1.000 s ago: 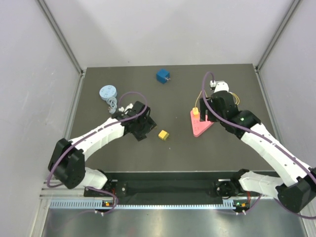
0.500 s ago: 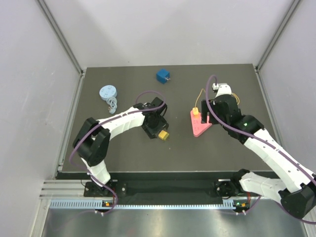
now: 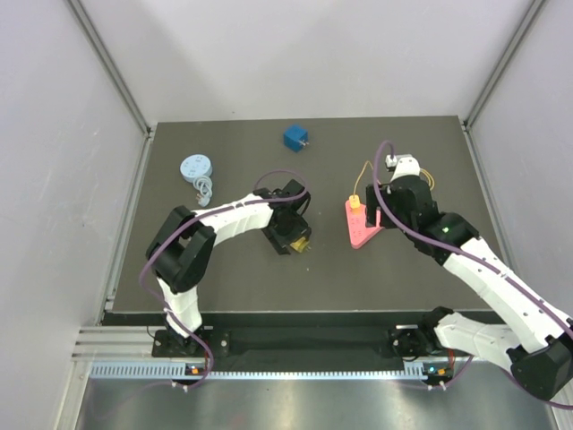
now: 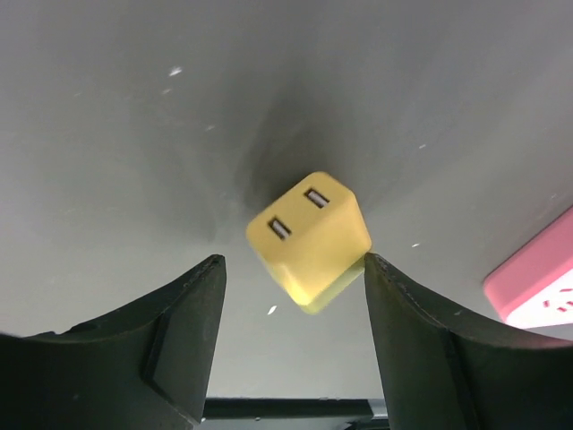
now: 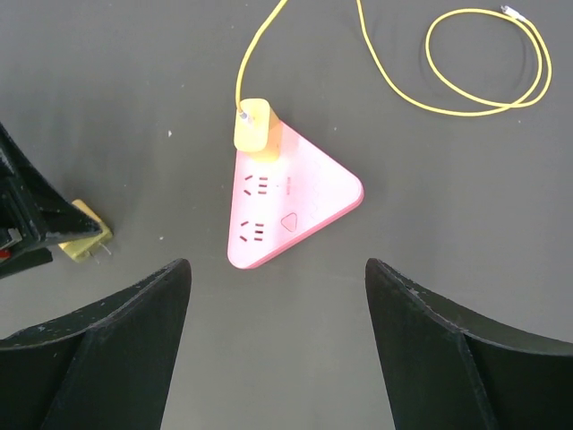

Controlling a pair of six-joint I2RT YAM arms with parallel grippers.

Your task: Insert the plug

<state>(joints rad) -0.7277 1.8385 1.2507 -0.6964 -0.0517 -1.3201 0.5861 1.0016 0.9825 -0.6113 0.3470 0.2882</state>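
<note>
Left jaws now astride one yellow plug

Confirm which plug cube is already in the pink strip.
The yellow cabled plug at the pink strip's corner. The other yellow plug lies loose at the left claw; the blue one sits apart.

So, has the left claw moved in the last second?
Yes. The left claw swung right, away from the round pale-blue disc, and now straddles the small yellow plug cube.
</note>
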